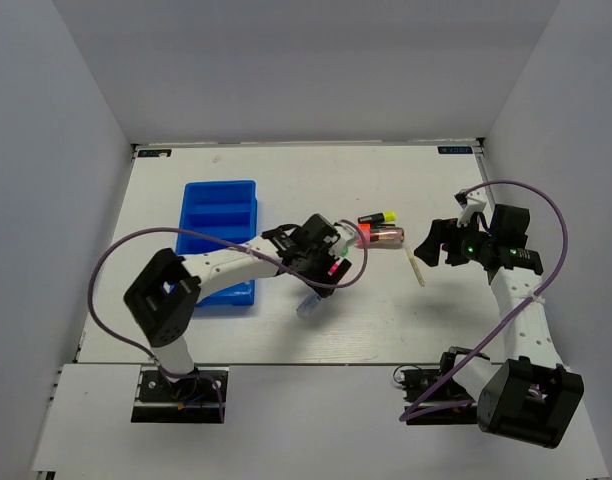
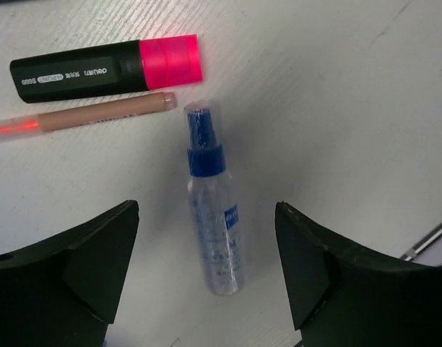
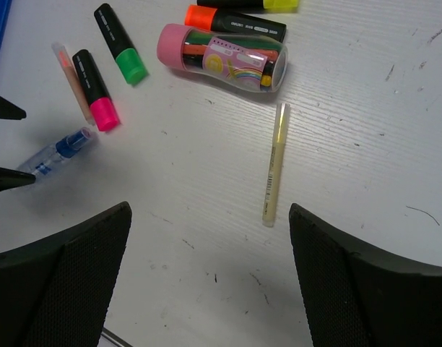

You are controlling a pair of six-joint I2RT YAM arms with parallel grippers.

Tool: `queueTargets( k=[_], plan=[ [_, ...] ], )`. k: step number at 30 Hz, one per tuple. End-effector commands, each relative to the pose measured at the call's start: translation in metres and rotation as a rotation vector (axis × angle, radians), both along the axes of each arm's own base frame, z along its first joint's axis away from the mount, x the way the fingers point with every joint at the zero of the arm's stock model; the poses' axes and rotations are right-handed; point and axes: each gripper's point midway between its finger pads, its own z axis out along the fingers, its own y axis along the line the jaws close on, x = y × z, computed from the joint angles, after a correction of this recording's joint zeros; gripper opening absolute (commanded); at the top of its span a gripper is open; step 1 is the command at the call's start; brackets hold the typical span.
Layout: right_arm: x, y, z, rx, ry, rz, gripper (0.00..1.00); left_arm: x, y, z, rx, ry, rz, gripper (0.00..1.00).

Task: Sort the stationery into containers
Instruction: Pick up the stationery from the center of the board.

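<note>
Blue tray (image 1: 218,225) first: where do we see it?

On the far left of the worktop (image 1: 386,320), with the left arm (image 1: 226,268) crossing its near end.

And the stationery?

Every piece we can make out lies on the worktop, right of the tray. Closest to the left arm are a clear-blue tube (image 2: 214,217), a pink-capped highlighter (image 2: 105,69) and a pink stick (image 2: 84,119) just beside that highlighter (almost parallel to it). A green-capped highlighter (image 3: 120,43) lies near them. Farther right is a pink tube (image 3: 221,56), with an orange-capped highlighter (image 3: 235,22) just beyond it and a yellow-capped highlighter (image 1: 378,217) beyond that. A pale stick (image 3: 274,165) lies apart, on the right arm's side.

What of the left pincer (image 2: 205,246)?

We see it spread wide, gripping nothing. In its wrist view the clear-blue tube lies flat between the two fingers and touches neither. The pincer is a little way over the worktop.

And the right pincer (image 3: 210,217)?

Spread wide as well, with nothing in it. In its wrist view the pale stick lies on the worktop between the fingers.
</note>
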Motion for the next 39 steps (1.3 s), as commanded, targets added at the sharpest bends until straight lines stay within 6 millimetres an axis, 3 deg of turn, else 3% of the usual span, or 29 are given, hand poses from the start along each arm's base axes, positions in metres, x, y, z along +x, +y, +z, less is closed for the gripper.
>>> queueTargets(
  k=[1,7,14,17,20,21,22,24,26,27,28,29,31,32,33,34,35,37,39],
  plan=[
    [0.004,-0.004,0.004,-0.025,-0.027,0.000,0.91,0.010,0.001,0.004,0.077,-0.041,-0.002,0.86],
    [0.004,-0.005,0.006,-0.033,-0.037,0.000,0.91,0.001,0.013,-0.026,0.163,-0.020,-0.003,0.76],
    [0.003,-0.004,0.006,-0.028,-0.035,0.004,0.91,-0.013,0.020,-0.054,0.249,-0.043,-0.018,0.73],
    [0.002,-0.005,0.008,-0.029,-0.039,-0.003,0.91,-0.013,0.023,-0.068,0.292,-0.048,-0.004,0.65],
    [0.002,-0.006,0.009,-0.031,-0.043,-0.007,0.91,-0.018,0.025,-0.079,0.299,-0.026,0.001,0.39],
    [0.002,-0.005,0.009,-0.032,-0.044,-0.005,0.91,-0.020,0.025,-0.082,0.299,-0.016,0.001,0.20],
    [0.001,-0.006,0.010,-0.032,-0.048,-0.007,0.91,-0.020,0.026,-0.081,0.299,-0.013,0.005,0.12],
    [0.002,-0.006,0.010,-0.030,-0.051,-0.007,0.91,-0.023,0.024,-0.074,0.286,0.000,0.001,0.01],
    [0.002,-0.005,0.011,-0.028,-0.055,-0.003,0.91,-0.023,0.015,-0.049,0.230,-0.019,-0.007,0.01],
    [0.002,-0.005,0.011,-0.027,-0.055,-0.002,0.91,-0.021,0.007,-0.034,0.199,-0.028,-0.021,0.01],
    [0.000,-0.005,0.011,-0.023,-0.046,-0.004,0.91,-0.021,0.006,-0.010,0.162,-0.046,-0.027,0.01],
    [0.001,-0.004,0.012,-0.022,-0.054,-0.003,0.91,-0.010,-0.009,0.019,0.108,-0.092,-0.027,0.01],
    [0.001,-0.003,0.013,-0.016,-0.057,0.003,0.91,0.004,0.011,0.043,0.159,-0.137,-0.028,0.01],
    [0.001,-0.003,0.012,-0.017,-0.054,0.002,0.91,0.021,0.006,0.074,0.132,-0.212,-0.047,0.01],
    [0.001,-0.003,0.012,-0.016,-0.053,0.004,0.91,0.047,0.032,0.082,0.195,-0.253,-0.001,0.01],
    [0.001,-0.002,0.013,-0.015,-0.059,0.009,0.91,0.056,0.047,0.085,0.231,-0.254,0.016,0.01],
    [0.000,-0.001,0.011,-0.013,-0.054,0.014,0.91,0.074,0.046,0.109,0.217,-0.304,0.013,0.01],
    [-0.002,0.001,0.010,-0.002,-0.053,0.024,0.89,0.103,0.084,0.117,0.281,-0.309,0.020,0.01],
    [-0.003,0.004,0.010,0.006,-0.061,0.042,0.83,0.124,0.107,0.124,0.341,-0.372,-0.072,0.01]
  ],
)
